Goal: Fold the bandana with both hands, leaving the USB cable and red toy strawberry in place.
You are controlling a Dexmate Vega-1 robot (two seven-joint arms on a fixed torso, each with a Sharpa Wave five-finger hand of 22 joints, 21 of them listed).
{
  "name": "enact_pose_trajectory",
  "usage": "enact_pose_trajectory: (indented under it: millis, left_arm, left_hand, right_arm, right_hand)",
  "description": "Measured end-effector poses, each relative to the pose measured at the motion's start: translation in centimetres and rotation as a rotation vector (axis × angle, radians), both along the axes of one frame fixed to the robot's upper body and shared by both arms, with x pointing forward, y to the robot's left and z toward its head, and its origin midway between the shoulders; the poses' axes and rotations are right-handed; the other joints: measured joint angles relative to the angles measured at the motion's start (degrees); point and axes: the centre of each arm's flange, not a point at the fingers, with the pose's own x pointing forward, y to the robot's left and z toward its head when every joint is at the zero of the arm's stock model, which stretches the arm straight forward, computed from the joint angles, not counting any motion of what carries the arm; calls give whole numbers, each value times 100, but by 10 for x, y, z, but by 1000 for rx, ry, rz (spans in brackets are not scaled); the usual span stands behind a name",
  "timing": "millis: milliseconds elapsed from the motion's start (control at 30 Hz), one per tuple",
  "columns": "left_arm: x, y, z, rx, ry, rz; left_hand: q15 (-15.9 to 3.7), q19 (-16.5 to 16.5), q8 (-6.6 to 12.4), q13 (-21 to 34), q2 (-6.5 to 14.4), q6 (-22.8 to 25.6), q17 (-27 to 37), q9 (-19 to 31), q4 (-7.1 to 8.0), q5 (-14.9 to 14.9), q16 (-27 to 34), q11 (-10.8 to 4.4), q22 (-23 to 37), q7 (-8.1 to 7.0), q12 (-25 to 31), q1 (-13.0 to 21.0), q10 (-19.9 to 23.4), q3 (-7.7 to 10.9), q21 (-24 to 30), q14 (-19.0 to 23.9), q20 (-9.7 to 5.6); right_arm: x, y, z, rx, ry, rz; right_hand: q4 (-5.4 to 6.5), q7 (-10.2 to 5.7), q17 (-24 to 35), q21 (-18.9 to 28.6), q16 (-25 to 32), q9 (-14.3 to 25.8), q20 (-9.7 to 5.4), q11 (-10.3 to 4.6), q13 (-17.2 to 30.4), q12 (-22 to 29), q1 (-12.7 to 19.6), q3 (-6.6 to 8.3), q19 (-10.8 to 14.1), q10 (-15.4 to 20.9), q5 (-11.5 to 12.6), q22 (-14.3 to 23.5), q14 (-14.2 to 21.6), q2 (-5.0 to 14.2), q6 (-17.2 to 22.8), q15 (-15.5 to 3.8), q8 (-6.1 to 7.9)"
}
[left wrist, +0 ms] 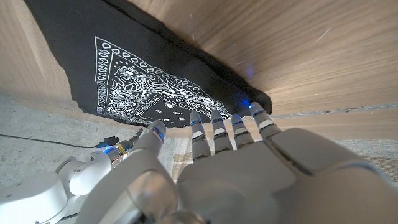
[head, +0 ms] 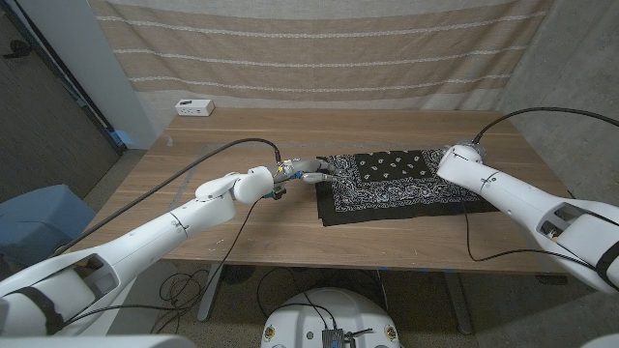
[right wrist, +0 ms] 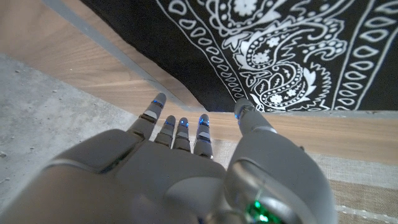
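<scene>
A black bandana (head: pixel 392 184) with white paisley print lies spread on the wooden table (head: pixel 242 222), right of the middle. My left hand (head: pixel 306 172) is at its far left corner. In the left wrist view that hand (left wrist: pixel 224 168) has its fingers apart, their tips at the cloth's dark edge (left wrist: pixel 242 99), and holds nothing. My right hand (head: pixel 448 157) is at the far right corner. Seen from the right wrist, it (right wrist: pixel 186 162) reaches with fingers spread to the bandana's patterned border (right wrist: pixel 273 68), the thumb tip at the hem.
A small white box (head: pixel 194 106) sits at the table's back left edge. A striped curtain (head: pixel 319 48) hangs behind the table. Black arm cables (head: pixel 227 148) arc over the left part of the tabletop and above the right arm (head: pixel 542 110).
</scene>
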Motion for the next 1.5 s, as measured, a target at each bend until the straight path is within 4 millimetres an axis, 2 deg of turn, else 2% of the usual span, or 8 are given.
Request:
enact_pose_trajectory:
  millis: [300, 533, 800, 967, 1033, 1100, 1233, 1500]
  left_arm:
    - [2, 0, -1, 8, 4, 7]
    - [3, -1, -1, 14, 8, 9]
    - [5, -2, -1, 18, 12, 11]
    - [6, -3, -2, 26, 12, 12]
    - [6, -3, -2, 31, 9, 14]
    - [6, -4, -3, 39, 6, 14]
    - [6, -5, -4, 49, 6, 15]
    - [6, -6, -5, 58, 6, 22]
  left_hand:
    - [0, 0, 0, 0, -1, 0, 0, 0, 0, 0, 0, 0, 0, 0, 0, -1, 0, 0, -38, 0, 0]
    - [0, 0, 0, 0, -31, 14, 1, -1, 23, 0, 0, 0, 0, 14, -29, -31, 0, -23, -38, 0, 0]
    - [0, 0, -49, 0, -53, 20, 0, -1, 23, 0, 0, -13, 0, 21, -50, -53, 6, -23, -38, 0, 0]
    - [0, 30, -49, 1, -53, 206, 1, 0, 23, 0, 0, -284, 0, -61, -50, -53, 158, -23, -38, 0, 31]
    - [0, 31, -49, 1, -53, 214, 1, -1, 23, 0, 0, -314, 0, -71, -50, -53, 187, -23, -38, 0, 31]
    - [0, 31, -49, 1, -53, 214, 1, -1, 23, 0, 0, -312, 0, -70, -50, -53, 186, -23, -38, 0, 31]
    - [0, 30, -78, 1, -83, 214, 1, -1, 23, 0, 0, -235, 0, -71, -95, -83, 108, -23, -84, 0, 31]
    - [0, 30, -121, 1, -114, 191, 1, -1, 23, 0, -34, -190, 0, -48, -134, -114, 63, -23, -85, 0, 30]
  right_arm:
    - [8, -3, 1, 7, 89, -31]
    - [10, -4, 0, -3, 115, -44]
    - [10, -2, -4, -53, 79, -7]
    - [8, 2, -4, -85, 34, 23]
    - [7, 2, -6, -93, 21, 34]
    - [6, 5, -4, -120, -23, 53]
    - [2, 9, -4, -155, -88, 75]
    - [-7, 18, -3, -226, -235, 93]
  right_hand:
    - [70, -48, 16, -21, -10, 34, 11, -5, 0, 75, -1, -21, -209, -243, -1, 0, -271, 0, 229, 47, 93]
    - [-38, 16, -87, 167, 199, -17, -15, -61, -53, 348, 402, 86, 132, 529, 23, 0, 149, 56, 1512, -97, 316]
    - [-257, 23, -161, 311, 451, -18, -104, -376, -55, 474, 1483, 352, 750, 1644, 67, -14, 968, 17, 1524, -407, 534]
    - [-282, 529, -143, 358, 575, -19, -147, -450, -55, 512, 1897, 376, 954, 2104, 73, 0, 1302, -76, 2031, -434, 594]
    - [-295, 535, -143, 377, 624, -20, -188, -467, -55, 512, 1987, 358, 1016, 2241, 89, 3, 1409, -131, 2036, -436, 1260]
    - [-282, 504, -143, 381, 661, -20, -232, -522, -55, 512, 2055, 299, 1060, 2332, 89, 3, 1477, -124, 2418, -439, 1652]
    - [-182, 476, -101, 381, 742, -13, -352, -576, -54, 512, 2065, 166, 1090, 2495, 132, 3, 1622, -135, 4489, -445, 1796]
    - [34, 315, 32, 381, 894, 539, -534, -703, -13, 523, 2063, -154, 1072, 2762, 178, 30, 1771, -133, 4681, -434, 1992]
